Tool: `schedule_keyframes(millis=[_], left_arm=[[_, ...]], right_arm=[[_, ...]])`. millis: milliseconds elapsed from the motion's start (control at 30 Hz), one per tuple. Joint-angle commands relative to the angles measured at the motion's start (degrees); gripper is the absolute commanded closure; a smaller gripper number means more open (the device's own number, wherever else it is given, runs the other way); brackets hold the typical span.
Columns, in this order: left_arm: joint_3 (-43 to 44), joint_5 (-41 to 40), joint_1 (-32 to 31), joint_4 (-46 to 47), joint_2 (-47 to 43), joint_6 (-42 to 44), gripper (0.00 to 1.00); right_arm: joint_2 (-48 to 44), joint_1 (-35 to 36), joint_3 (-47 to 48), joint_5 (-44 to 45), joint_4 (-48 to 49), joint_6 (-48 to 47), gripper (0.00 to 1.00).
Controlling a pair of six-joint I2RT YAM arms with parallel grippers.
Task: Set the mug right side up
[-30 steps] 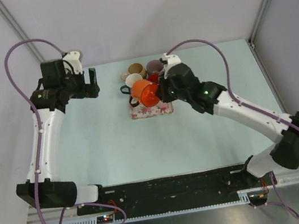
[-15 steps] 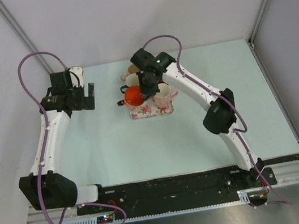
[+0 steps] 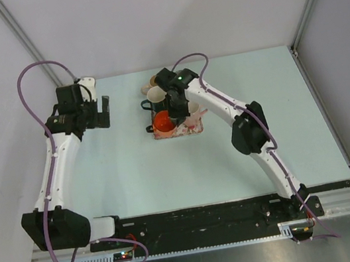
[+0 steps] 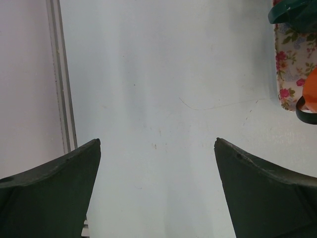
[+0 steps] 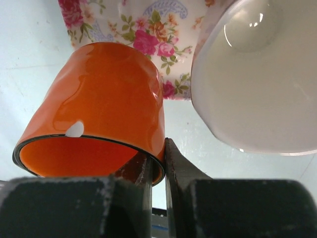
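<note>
The orange mug (image 3: 162,123) with a dark rim stands mouth up at the front left of the floral tray (image 3: 190,130). My right gripper (image 3: 172,109) reaches down from above and is shut on the mug's rim. In the right wrist view one finger is inside the mug (image 5: 99,99) and the other is outside its wall, with the gripper (image 5: 161,148) pinching the rim. My left gripper (image 3: 106,111) is open and empty over bare table left of the tray. In the left wrist view the gripper (image 4: 157,146) sees the mug's edge (image 4: 312,89) at far right.
A pale pink-white mug (image 3: 190,109) stands right of the orange one, close beside it in the right wrist view (image 5: 257,74). A cream mug (image 3: 155,94), a tan mug (image 3: 154,80) and a dark green mug (image 4: 292,12) crowd the tray's back. A frame rail (image 4: 62,74) runs at left.
My right arm has swung over the tray and turned the orange mug from mouth sideways to mouth up, lowering it at the tray's front left. The left arm has moved down and sideways a little.
</note>
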Motion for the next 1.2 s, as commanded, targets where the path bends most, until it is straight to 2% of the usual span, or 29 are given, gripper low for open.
schedule_keyframes(millis=[0, 400, 600, 1033, 1167], left_arm=[[-0.76, 0.45, 0.30, 1.76, -2.00, 0.69, 0.00], [-0.83, 1.31, 0.27, 1.65, -1.75, 0.46, 0.00], [-0.59, 1.01, 0.30, 1.72, -1.51, 0.48, 0.00], [-0.38, 1.76, 0.36, 1.65, -0.90, 0.21, 0.00], [-0.56, 3.09, 0.32, 1.68, -0.59, 0.20, 0.00]], right_arm=[[0.97, -0.27, 1.63, 0.71, 4.67, 2.60, 1.00], [3.44, -0.59, 1.60, 5.25, 5.88, 2.58, 0.99], [3.16, -0.80, 0.49, 2.67, 7.71, 3.23, 0.74], [-1.10, 0.61, 1.33, 2.65, 10.25, 2.12, 0.63], [-4.37, 1.14, 1.04, 2.87, 10.59, 1.33, 0.55]])
